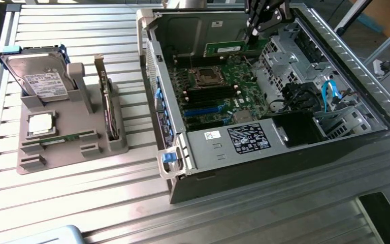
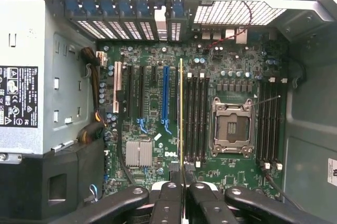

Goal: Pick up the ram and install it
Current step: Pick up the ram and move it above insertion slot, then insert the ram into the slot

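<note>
Clearly the gripper (image 2: 181, 188) is pinching the ram (image 2: 181, 113), which hangs edge-on straight out from its fingers over the motherboard (image 2: 142, 124). To my eye, it wants holding parallel to the slots (image 2: 196, 119) just beside it, with no tilt.

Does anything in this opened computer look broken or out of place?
Nothing looks broken or spilled. The one loose part is the ram, pinched edge-on in the gripper above the motherboard, parallel to the memory slots but not seated. The processor socket looks empty.
</note>
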`<state>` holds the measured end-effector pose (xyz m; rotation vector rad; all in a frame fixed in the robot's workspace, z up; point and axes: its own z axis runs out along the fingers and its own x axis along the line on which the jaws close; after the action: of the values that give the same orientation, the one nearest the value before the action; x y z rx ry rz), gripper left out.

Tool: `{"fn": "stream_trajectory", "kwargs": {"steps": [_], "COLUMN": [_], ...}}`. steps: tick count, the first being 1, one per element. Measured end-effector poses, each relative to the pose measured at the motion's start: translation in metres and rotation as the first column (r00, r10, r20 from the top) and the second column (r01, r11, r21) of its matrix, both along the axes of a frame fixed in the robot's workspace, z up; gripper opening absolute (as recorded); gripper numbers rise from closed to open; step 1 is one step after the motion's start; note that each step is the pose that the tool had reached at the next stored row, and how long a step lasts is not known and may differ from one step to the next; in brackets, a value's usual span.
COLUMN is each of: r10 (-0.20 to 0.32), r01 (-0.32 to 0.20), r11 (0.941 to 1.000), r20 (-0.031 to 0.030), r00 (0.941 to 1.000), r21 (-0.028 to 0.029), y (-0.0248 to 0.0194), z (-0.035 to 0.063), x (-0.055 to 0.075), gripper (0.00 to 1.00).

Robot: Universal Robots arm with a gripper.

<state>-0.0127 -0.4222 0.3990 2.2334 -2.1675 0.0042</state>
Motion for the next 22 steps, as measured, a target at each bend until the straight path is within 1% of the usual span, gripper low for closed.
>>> {"fn": "stream_trajectory", "kwargs": {"steps": [7,22], "r10": [-0.028,-0.032], "r01": [0.028,0.032], "r11": [0.9996,0.9995], "r20": [0.0,-0.0001], "r00": [0.9996,0.9995], "r21": [-0.0002,-0.0001], "y": [0.0,0.0], "z": [-0.0062,-0.0066], "x": [0.0,0.0], "gripper": [0.12,0.12]}}
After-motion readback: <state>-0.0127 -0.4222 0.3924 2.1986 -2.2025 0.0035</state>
